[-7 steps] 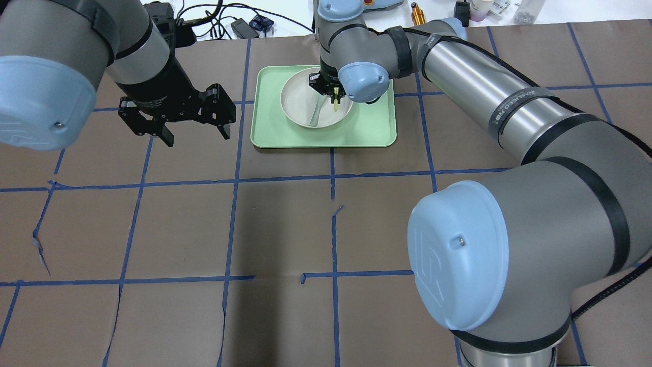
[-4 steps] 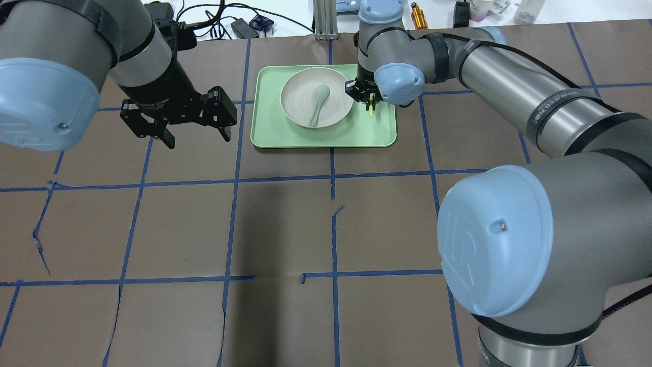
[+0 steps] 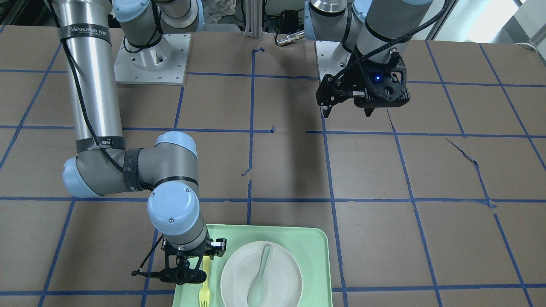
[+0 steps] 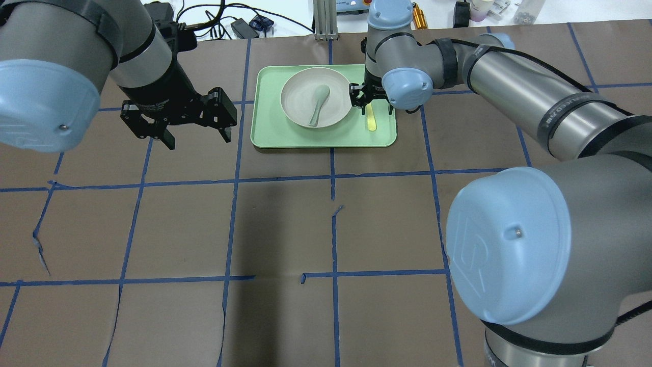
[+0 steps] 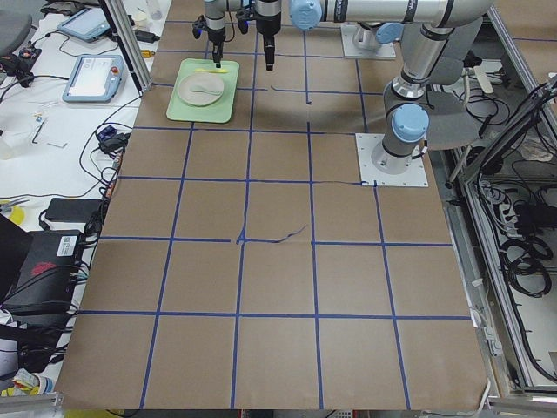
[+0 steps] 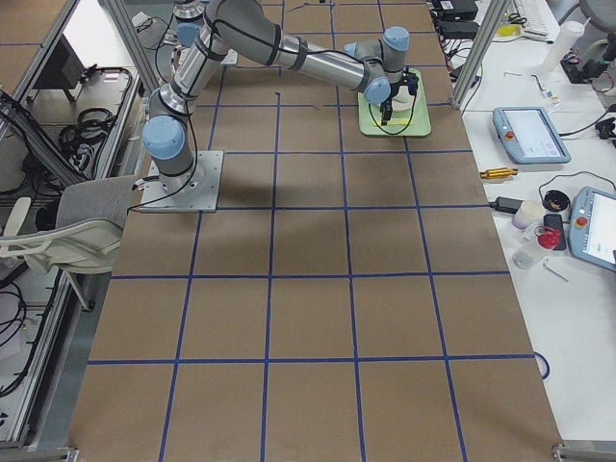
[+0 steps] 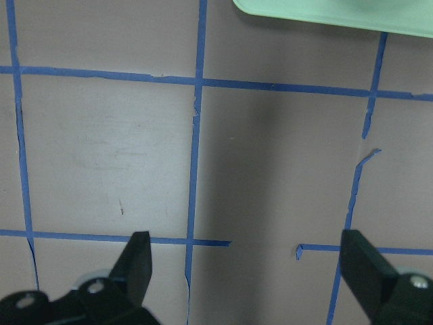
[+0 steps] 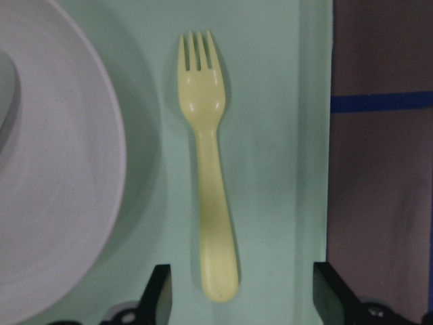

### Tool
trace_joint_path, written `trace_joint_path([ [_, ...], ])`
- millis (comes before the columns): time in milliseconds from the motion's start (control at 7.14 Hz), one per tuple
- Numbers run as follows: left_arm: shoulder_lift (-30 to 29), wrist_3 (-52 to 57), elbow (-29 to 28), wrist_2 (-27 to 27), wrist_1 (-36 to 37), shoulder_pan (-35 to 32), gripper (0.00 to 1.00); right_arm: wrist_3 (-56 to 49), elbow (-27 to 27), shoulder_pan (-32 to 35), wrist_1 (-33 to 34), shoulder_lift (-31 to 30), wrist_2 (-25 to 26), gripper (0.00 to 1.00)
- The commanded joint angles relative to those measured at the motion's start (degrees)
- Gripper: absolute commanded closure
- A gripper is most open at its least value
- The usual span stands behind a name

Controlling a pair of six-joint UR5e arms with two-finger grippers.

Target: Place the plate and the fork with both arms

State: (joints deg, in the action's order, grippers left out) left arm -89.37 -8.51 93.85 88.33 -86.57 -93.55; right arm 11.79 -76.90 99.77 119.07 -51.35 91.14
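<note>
The off-white plate sits on the mint-green tray with a pale grey-green spoon lying in it. The yellow fork lies flat on the tray just right of the plate, apart from it. In the right wrist view the fork lies between the spread fingers, tines pointing away, untouched. My right gripper is open and hovers over the fork's handle end; it also shows in the front view beside the fork. My left gripper is open and empty, above the table left of the tray.
The tray's near edge shows at the top of the left wrist view, above brown paper with blue tape lines. Cables, a gold cylinder and small containers lie beyond the table's far edge. Both arm bases stand at the robot side.
My right gripper has moved from over the plate to the tray's right side with the fork and let it go; the fork now lies on the tray. The left arm has barely moved.
</note>
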Motion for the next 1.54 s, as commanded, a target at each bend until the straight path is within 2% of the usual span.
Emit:
trace_joint_path([
  [0,0.16,0.42,-0.07,0.0,0.0,-0.05,0.0,-4.37,-4.81,-0.53,-6.02,-9.77,0.88,0.0],
  [280,0.33,0.86,0.19,0.0,0.0,-0.05,0.0,-10.97,-13.85,-3.51,-13.2,-24.59,0.27,0.0],
  [560,0.42,0.51,0.19,0.0,-0.09,-0.05,0.0,-11.61,-15.12,-5.37,-22.09,-35.17,0.17,0.0],
  [700,0.34,0.16,0.19,0.09,-0.09,-0.05,0.0,-11.44,-15.38,-5.2,-21.69,-38.53,0.26,0.0],
  [980,0.07,-0.19,0.11,0.09,-0.09,-0.05,0.0,-11.0,-15.74,-5.02,-22.65,-40.75,0.26,0.0],
  [1400,0.25,-0.2,0.11,0.09,-0.09,-0.14,0.0,-11.08,-14.6,-5.02,-24.85,-40.32,0.61,0.0],
])
